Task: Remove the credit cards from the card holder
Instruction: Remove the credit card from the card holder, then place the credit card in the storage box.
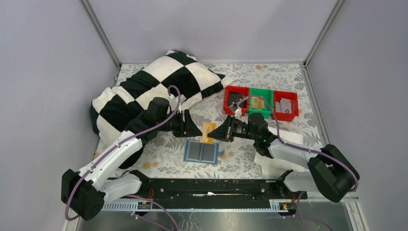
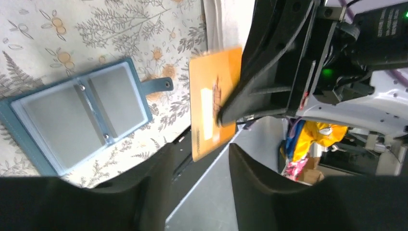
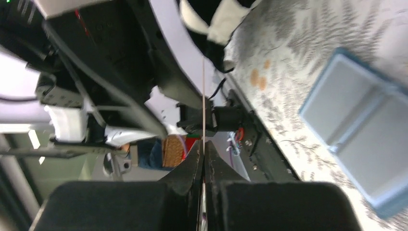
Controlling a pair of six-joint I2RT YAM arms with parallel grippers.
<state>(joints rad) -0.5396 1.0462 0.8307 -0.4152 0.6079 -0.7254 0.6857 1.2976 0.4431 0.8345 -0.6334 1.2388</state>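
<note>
Card holder (image 1: pixel 202 152) lies opened flat on the flowered cloth (image 1: pixel 269 77), just in front of both grippers, with its snap tab on the right side. Both grey panels look bare from above, but you cannot tell from these views whether another card hides under a sleeve.

One orange card (image 1: pixel 208 132) is out and up in the air between the arms, over the far edge of the card holder. Your right gripper (image 1: pixel 223 133) is clamped on it: its wrist view shows the two fingers pressed together with the card edge-on between them. Your left gripper (image 1: pixel 196 129) faces it from the other side with its fingers apart. The card's end sits at the gap between them and they do not look to be pinching it, so treat the card as carried by the right arm alone.

By that reading one card is freed and not yet put down. What is left is to place it and to check the sleeves for more.

Behind the right gripper stand a red bin (image 1: pixel 229 107), a green bin (image 1: pixel 261 91) and a second red bin (image 1: pixel 294 105) in a row, each with something small inside. The left gripper is close to the card, and the right arm's purple cable (image 1: pixel 250 97) arcs over the bins. The checkered pillow (image 1: pixel 159 84) crowds the left arm, and a white cloth (image 1: pixel 291 137) lies under the right one
</note>
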